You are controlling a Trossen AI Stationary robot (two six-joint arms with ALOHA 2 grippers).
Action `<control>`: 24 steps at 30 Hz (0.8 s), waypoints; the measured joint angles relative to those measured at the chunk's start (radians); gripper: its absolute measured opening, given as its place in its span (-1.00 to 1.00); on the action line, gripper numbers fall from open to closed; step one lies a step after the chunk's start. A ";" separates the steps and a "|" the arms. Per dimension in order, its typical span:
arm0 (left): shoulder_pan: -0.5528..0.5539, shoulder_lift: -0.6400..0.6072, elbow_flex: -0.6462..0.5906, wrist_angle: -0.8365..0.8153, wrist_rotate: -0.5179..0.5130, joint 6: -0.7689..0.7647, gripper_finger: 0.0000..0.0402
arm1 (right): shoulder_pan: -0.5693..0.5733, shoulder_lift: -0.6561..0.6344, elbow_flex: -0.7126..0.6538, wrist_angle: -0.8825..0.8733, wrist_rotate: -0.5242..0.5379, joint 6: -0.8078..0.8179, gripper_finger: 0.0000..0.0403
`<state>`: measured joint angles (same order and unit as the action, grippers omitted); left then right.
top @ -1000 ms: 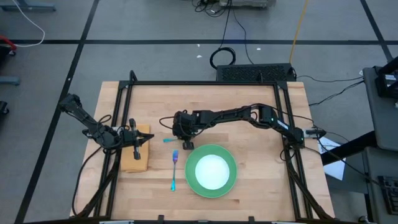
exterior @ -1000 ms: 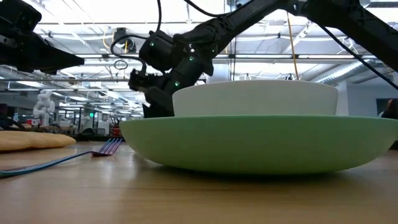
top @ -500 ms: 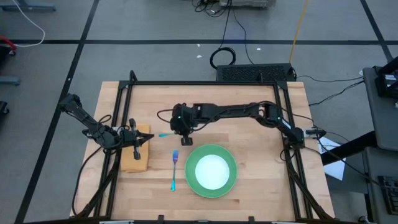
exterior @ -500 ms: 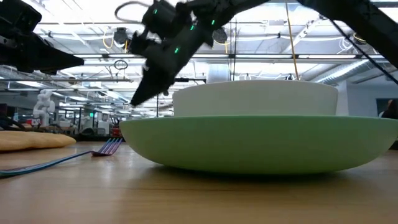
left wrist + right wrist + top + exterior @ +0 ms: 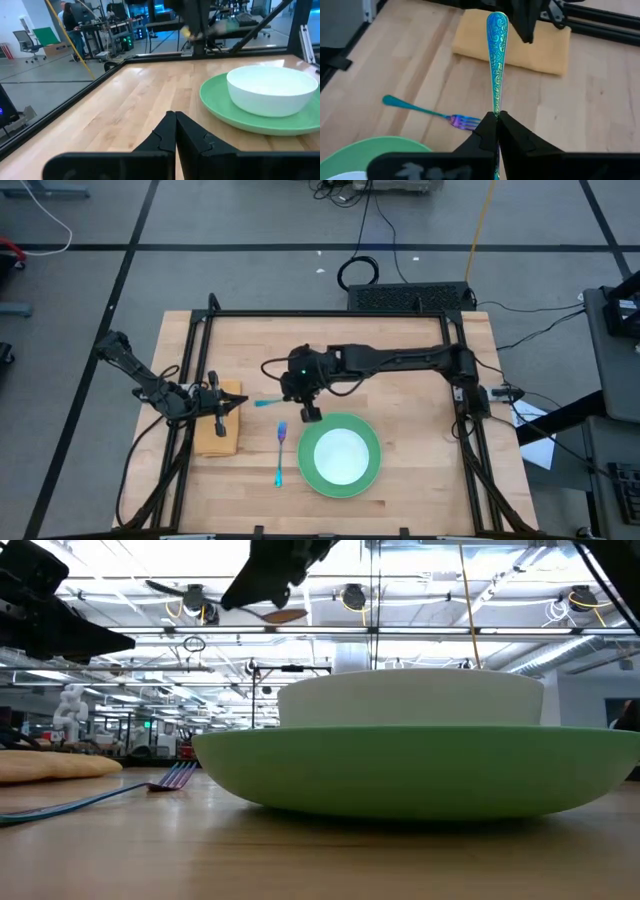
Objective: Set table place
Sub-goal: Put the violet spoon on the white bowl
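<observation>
Above the table (image 5: 400, 340), at about 11 o'clock from the green plate (image 5: 372, 465), the spoon (image 5: 496, 60) hangs clamped between the right gripper's (image 5: 303, 402) fingers, blue handle pointing toward the tan cloth (image 5: 222, 442). White bowl (image 5: 342, 456) sits on the plate; fork (image 5: 280, 454) lies just beside, at 9 o'clock. Left gripper (image 5: 218, 412) over the cloth, fingers pressed together on nothing.

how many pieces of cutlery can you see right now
2. The fork lies on the table left of the green plate. The spoon is held above the table in the right gripper.
</observation>
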<state>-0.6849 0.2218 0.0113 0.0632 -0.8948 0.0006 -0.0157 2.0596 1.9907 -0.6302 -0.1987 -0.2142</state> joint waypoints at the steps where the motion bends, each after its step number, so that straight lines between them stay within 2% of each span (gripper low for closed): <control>1: 0.000 0.000 0.000 -0.004 0.000 -0.001 -0.95 | 0.008 -0.009 0.000 -0.007 0.014 0.010 -1.00; 15: 0.000 0.001 0.000 -0.008 0.003 -0.013 -0.95 | 0.098 -0.069 -0.001 -0.113 0.046 0.110 -1.00; 20: 0.000 0.001 0.000 -0.009 0.003 -0.014 -0.95 | 0.134 -0.069 -0.001 -0.117 0.164 0.111 -1.00; 24: 0.000 0.001 0.000 -0.010 0.004 -0.018 -0.95 | 0.148 -0.087 -0.001 -0.123 0.177 0.099 -1.00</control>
<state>-0.6850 0.2226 0.0113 0.0533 -0.8903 -0.0174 0.1328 1.9723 1.9896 -0.7532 -0.0219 -0.1155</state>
